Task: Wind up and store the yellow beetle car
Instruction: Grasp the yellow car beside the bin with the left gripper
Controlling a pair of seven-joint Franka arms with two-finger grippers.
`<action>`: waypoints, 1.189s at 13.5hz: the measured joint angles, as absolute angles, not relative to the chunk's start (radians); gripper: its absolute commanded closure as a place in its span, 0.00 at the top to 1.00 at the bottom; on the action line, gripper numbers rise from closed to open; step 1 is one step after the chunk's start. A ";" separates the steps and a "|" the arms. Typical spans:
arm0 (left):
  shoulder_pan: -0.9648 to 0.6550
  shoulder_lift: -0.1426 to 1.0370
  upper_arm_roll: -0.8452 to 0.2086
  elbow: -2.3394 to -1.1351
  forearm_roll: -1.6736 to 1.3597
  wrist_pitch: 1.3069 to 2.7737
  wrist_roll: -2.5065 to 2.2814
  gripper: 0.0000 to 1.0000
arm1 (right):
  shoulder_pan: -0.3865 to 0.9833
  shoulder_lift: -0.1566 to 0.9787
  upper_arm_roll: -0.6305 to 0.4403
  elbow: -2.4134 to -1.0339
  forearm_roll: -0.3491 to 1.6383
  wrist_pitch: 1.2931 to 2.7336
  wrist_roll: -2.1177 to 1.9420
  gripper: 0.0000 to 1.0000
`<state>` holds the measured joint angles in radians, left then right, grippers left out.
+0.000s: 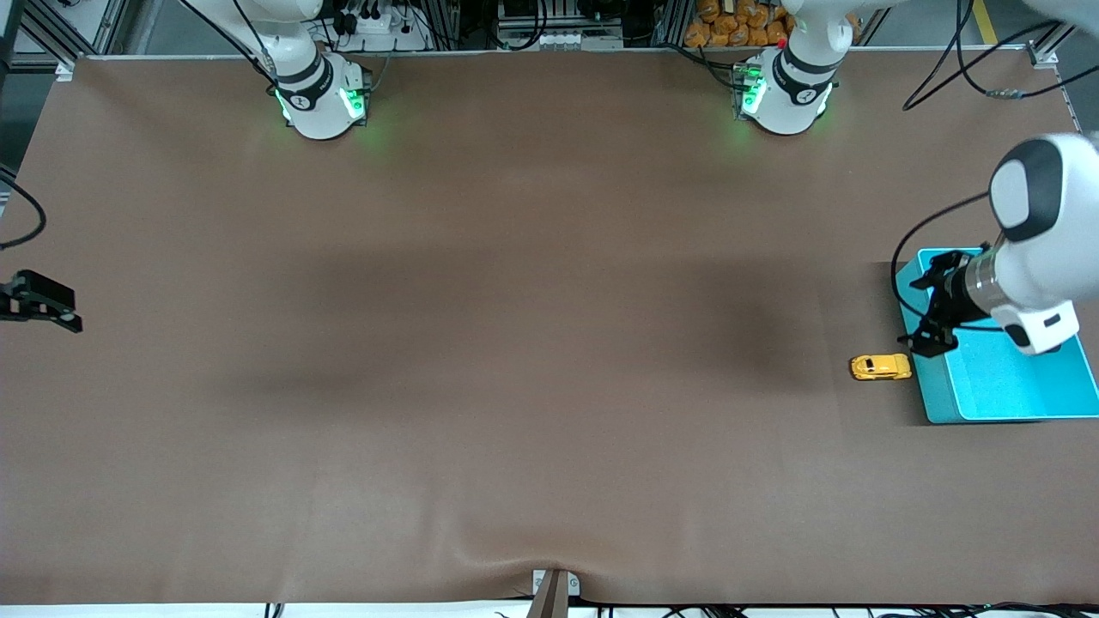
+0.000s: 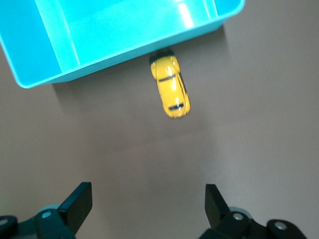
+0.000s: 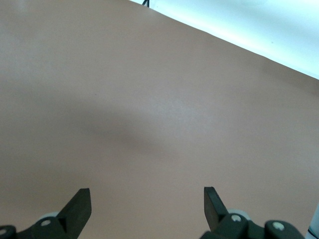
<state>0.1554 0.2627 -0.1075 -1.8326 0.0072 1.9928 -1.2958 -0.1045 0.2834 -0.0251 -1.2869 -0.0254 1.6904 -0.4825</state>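
Note:
The yellow beetle car stands on the brown table, right against the outer wall of the turquoise bin, on the bin's side toward the right arm's end. In the left wrist view the car points its nose at the bin's wall. My left gripper hangs open and empty over the bin's edge, beside the car and above it; its view shows the open gripper with the car and the bin. My right gripper is open and empty over bare table.
The bin's inside shows nothing in it. The black clamp-like shape at the right arm's end is my open right gripper, above the table. A small bracket stands at the table's edge nearest the front camera.

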 measured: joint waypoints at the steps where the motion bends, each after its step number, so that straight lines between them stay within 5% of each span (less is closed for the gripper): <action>1: 0.163 0.294 -0.107 -1.833 0.007 2.035 -1.377 1.00 | -0.109 0.273 -0.028 -1.276 -0.026 1.677 -0.482 1.00; 7: 0.187 0.437 -0.103 -1.834 0.007 2.266 -1.755 1.00 | -0.177 0.290 -0.035 -1.280 -0.025 1.624 -0.446 1.00; 16: 0.224 0.611 -0.101 -1.840 0.009 2.393 -1.770 1.00 | -0.156 0.265 -0.020 -1.262 -0.024 1.583 -0.337 1.00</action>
<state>0.2238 0.6110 -0.1008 -1.8398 0.0095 2.3928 -1.7703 -0.1560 0.2648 -0.0197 -1.2619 -0.0243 1.5833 -0.3367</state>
